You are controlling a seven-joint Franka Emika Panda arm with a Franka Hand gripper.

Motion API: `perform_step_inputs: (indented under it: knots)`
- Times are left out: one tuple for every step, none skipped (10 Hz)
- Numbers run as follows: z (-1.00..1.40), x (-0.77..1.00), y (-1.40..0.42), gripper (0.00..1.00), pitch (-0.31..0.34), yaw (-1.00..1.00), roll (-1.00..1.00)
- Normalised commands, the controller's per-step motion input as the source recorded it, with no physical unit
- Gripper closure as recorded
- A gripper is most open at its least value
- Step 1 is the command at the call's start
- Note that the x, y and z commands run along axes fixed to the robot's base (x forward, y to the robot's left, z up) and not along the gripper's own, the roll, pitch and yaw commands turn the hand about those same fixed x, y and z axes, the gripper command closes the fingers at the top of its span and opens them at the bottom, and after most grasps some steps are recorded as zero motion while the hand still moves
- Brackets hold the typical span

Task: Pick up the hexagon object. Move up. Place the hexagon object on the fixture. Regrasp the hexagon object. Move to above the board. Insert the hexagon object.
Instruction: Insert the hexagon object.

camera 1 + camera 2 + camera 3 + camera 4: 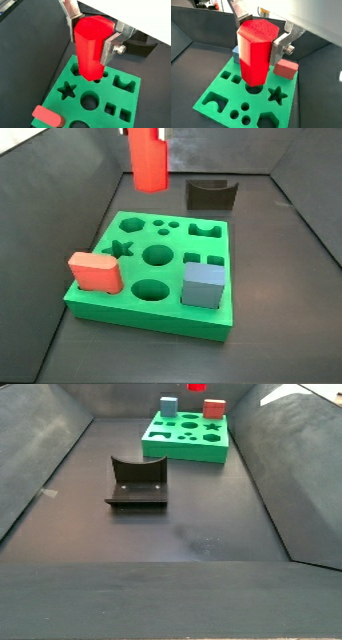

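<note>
Gripper (270, 36) clamped on the hexagon object (256, 52), peg held upright above the board (218, 90), lower end seen just over a hole, fixture (210, 195) left apart at upper right in a side view.

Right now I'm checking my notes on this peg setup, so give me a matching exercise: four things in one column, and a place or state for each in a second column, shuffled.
Things:
1. hexagon object
2. salmon-pink block
3. blue cube
4. fixture

Places or states:
A. standing on the dark floor, apart from the board
B. on a near corner of the board in a side view, across from the blue cube's corner
C. held upright between the fingers of the gripper, above the board
D. on the board, next to the square hole

Pairs: 1-C, 2-B, 3-D, 4-A
</note>
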Motion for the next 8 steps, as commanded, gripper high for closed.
perform_step_inputs:
  knots:
    - [-0.32, -0.08, 0.15, 1.0, -0.144, -0.2, 0.06]
    - [-0.28, -0.1, 0.1, 1.0, -0.127, -0.21, 0.05]
    - [-0.38, -0.09, 0.13, 1.0, -0.111, -0.17, 0.02]
    - [-0.37, -0.13, 0.14, 1.0, -0.069, -0.13, 0.05]
    - [-0.4, -0.1, 0.2, 1.0, -0.033, -0.08, 0.07]
    - [-0.37, -0.07, 0.21, 1.0, -0.004, -0.09, 0.07]
    - [-0.34, -0.08, 0.2, 1.0, 0.0, -0.13, 0.06]
    - [-0.31, -0.09, 0.19, 1.0, 0.0, -0.19, 0.06]
